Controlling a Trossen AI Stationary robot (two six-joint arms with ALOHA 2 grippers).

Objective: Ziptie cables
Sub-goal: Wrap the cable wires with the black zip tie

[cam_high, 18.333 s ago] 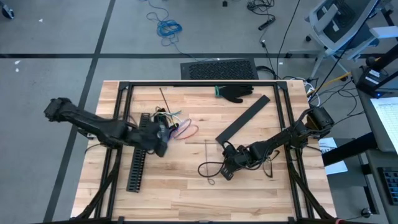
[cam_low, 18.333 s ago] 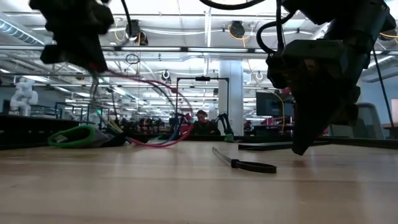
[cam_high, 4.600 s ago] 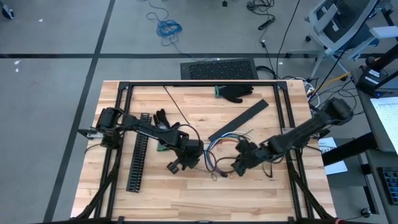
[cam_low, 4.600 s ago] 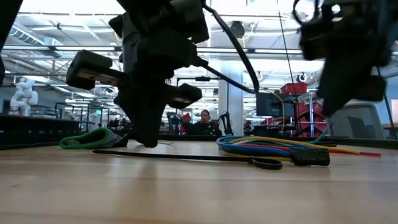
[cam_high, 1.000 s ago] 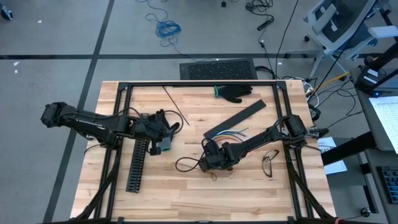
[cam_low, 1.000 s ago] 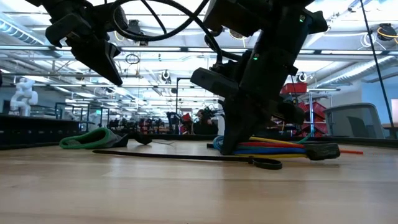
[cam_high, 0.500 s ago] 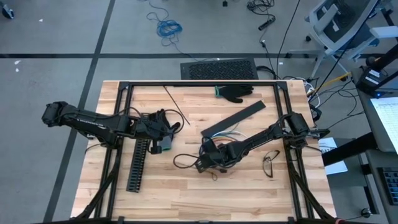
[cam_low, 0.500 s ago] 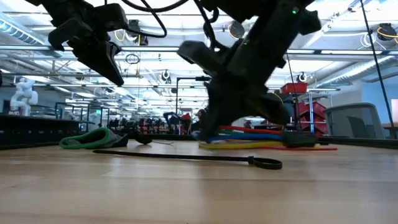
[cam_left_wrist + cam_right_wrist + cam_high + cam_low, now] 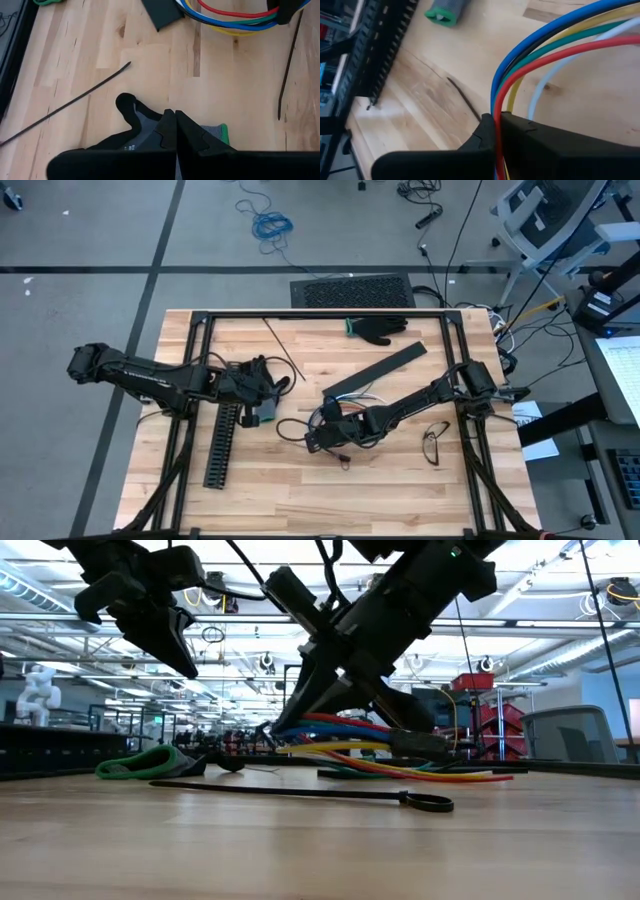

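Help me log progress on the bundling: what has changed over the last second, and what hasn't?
The right gripper, shut on the cables, has lifted them off the table and carried them slightly toward the left arm's side. The left gripper stays shut above the glove, holding nothing. The zip tie, the black flat strip and the slotted channel lie where they were.

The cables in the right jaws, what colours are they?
The cables are blue, yellow, green, red and white, clearest in the right wrist view.
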